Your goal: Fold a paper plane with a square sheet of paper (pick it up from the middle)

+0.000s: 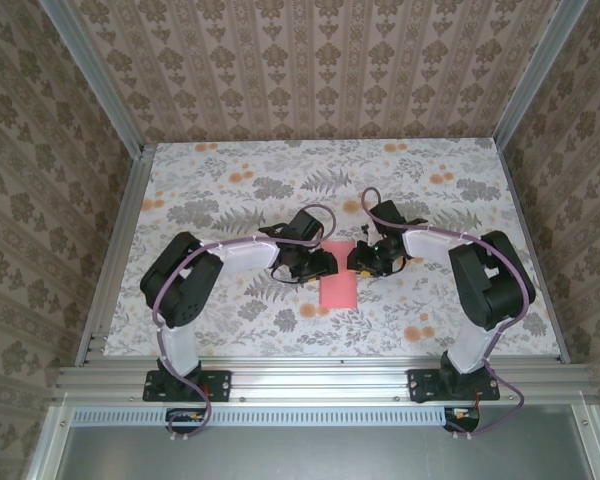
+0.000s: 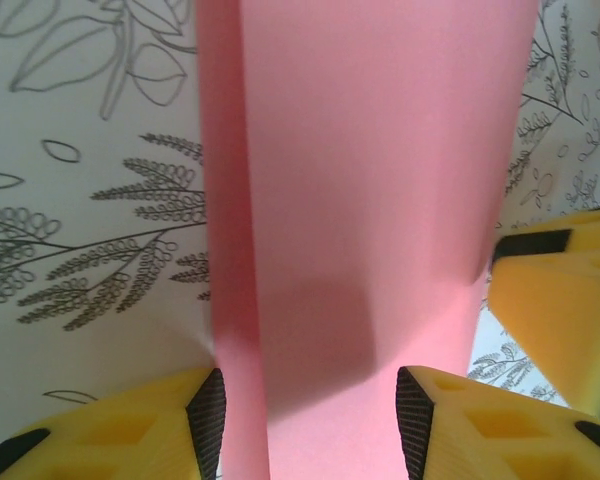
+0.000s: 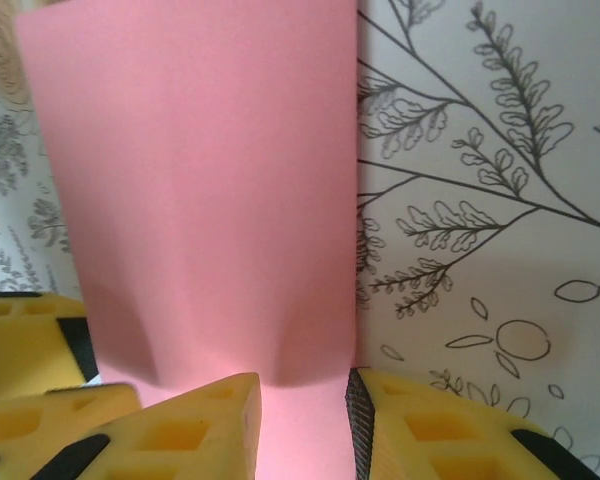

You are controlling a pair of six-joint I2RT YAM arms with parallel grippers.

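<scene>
The pink-red square sheet of paper lies mid-table, folded into a narrow upright oblong. The paper plane is not made yet. My left gripper is at the sheet's left edge and my right gripper at its right edge, both about halfway along its length. In the left wrist view the left gripper stands open, its jaws wide over the sheet, which has a fold line along its left side. In the right wrist view the right gripper is narrowly open over the sheet, whose upper layer bows up just beyond the tips.
The table is covered in a grey leaf print with small orange flowers. Aluminium rails frame it, and patterned walls stand on three sides. A right-gripper finger shows in the left wrist view, and a left-gripper finger in the right wrist view.
</scene>
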